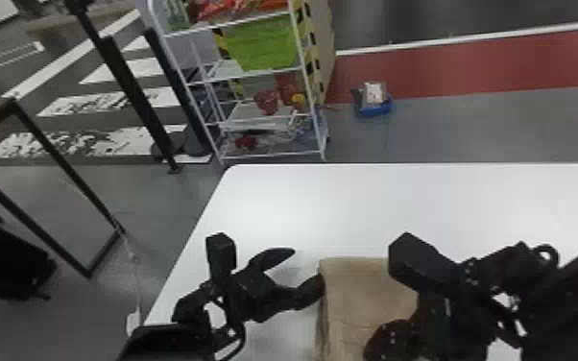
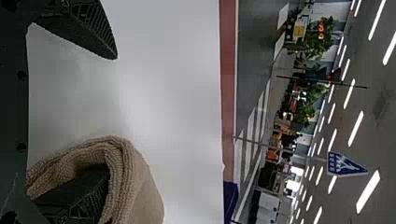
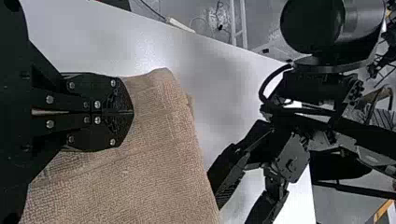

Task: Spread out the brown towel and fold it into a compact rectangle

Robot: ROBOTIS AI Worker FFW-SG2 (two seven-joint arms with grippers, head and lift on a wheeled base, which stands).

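The jaws of the left gripper (image 1: 308,267) are spread wide, one of them tucked inside a curled edge of the brown towel (image 3: 154,163), presumably so that this edge can be clamped and turned; those of the right gripper (image 3: 133,112) are closed together over the towel, perhaps to keep it steady. On the worktop (image 1: 374,206), the towel is laid beneath the right jaws and across to the left pair.

Beyond the white table (image 1: 350,206) stands a rack (image 1: 273,155); white stripes (image 1: 165,97) far left, red floor (image 1: 494,72) far right; ceiling lights (image 2: 368,191) glow.
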